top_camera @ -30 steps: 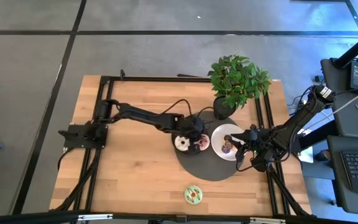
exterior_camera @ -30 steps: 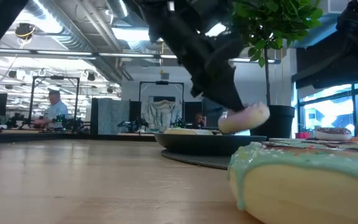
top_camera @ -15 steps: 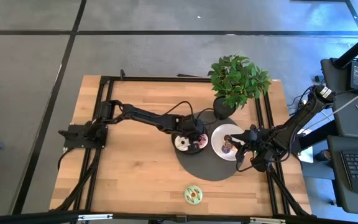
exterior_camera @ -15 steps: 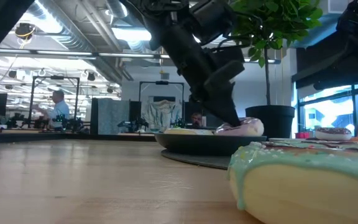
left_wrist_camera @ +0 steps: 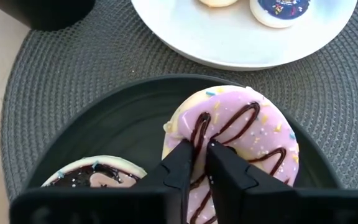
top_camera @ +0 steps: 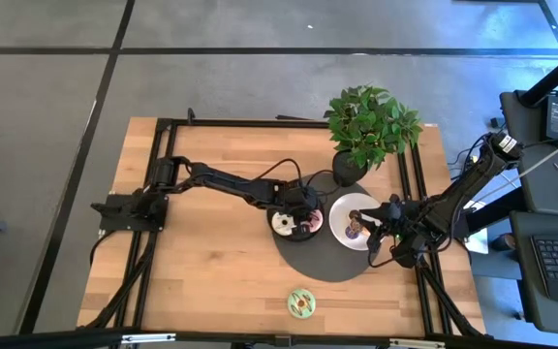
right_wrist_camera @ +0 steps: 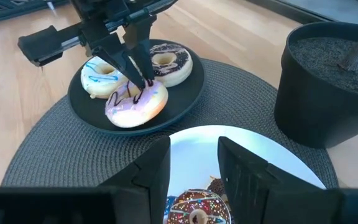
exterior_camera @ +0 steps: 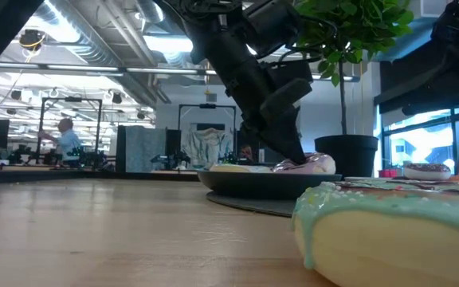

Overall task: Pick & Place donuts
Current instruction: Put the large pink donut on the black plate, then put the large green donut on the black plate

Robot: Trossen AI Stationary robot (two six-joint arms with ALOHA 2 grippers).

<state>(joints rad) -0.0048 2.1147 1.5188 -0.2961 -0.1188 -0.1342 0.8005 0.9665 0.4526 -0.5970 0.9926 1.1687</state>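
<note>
A pink donut with chocolate drizzle [left_wrist_camera: 241, 134] lies on the black plate [right_wrist_camera: 185, 99] beside a blue-drizzled white donut [right_wrist_camera: 101, 74] and a chocolate-iced one [right_wrist_camera: 166, 62]. My left gripper [left_wrist_camera: 207, 152] stands over the pink donut, just opening on it. My right gripper [right_wrist_camera: 194, 168] hovers open over the white plate [right_wrist_camera: 260, 155], above a brown sprinkled donut [right_wrist_camera: 194, 208]. A green donut [top_camera: 300, 303] lies alone on the wood near the table's near edge. My left gripper is starting to let go of the pink donut's ring [left_wrist_camera: 201, 127] with its two fingers, which come slanting down from above and from the table's left. The fingertips [right_wrist_camera: 146, 81] hide the exact spot. The donut rests tilted on the black plate [exterior_camera: 253, 182].
Both plates sit on a round grey woven mat [top_camera: 332, 257]. A potted plant [top_camera: 366, 126] in a black pot [right_wrist_camera: 328, 93] stands just beyond the plates, toward the far edge. The white plate also carries a purple-iced donut [left_wrist_camera: 284, 9]. The left half of the tabletop is bare wood [top_camera: 201, 262].
My left gripper has come down, and the pink donut, which hung tilted and clear of the plate a second ago, now lies tilted on the black plate. The fingers remain on it.
</note>
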